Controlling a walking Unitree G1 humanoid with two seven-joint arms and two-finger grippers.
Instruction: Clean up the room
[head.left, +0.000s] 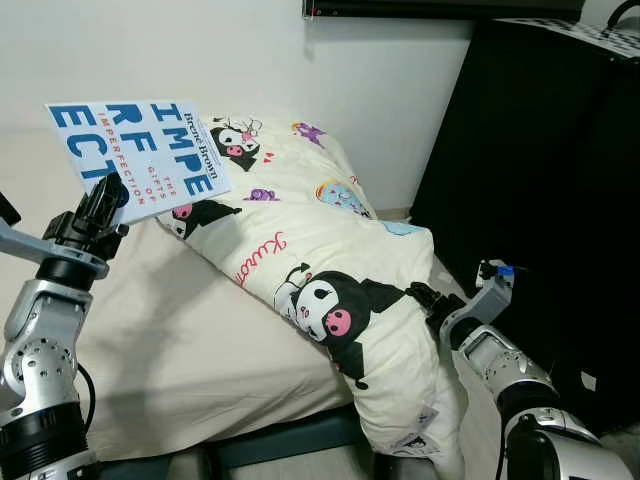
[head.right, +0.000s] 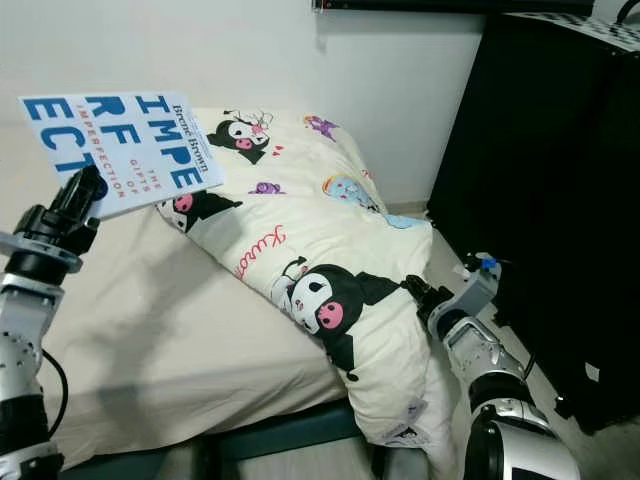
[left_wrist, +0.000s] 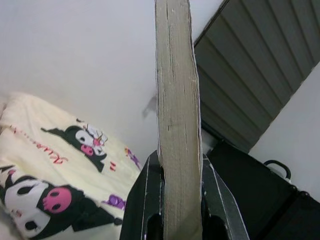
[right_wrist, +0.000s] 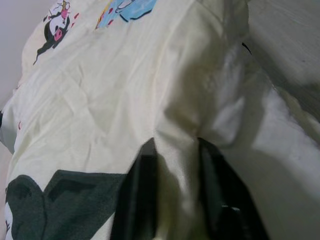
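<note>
A white book with big blue letters (head.left: 135, 155) is held up over the bed's left side, my left gripper (head.left: 105, 200) shut on its lower edge; the left wrist view looks along its page edge (left_wrist: 177, 125) between the two fingers. A cream cartoon-print pillow (head.left: 320, 270) lies slantwise across the bed and hangs over the front right corner. My right gripper (head.left: 422, 298) is shut on a fold of the pillow's right side, the cloth bunched between its fingers (right_wrist: 142, 195).
The bed (head.left: 190, 350) has a beige sheet and a dark frame along its front edge. A tall black cabinet (head.left: 550, 180) stands close on the right, with a narrow strip of floor between it and the bed. A white wall is behind.
</note>
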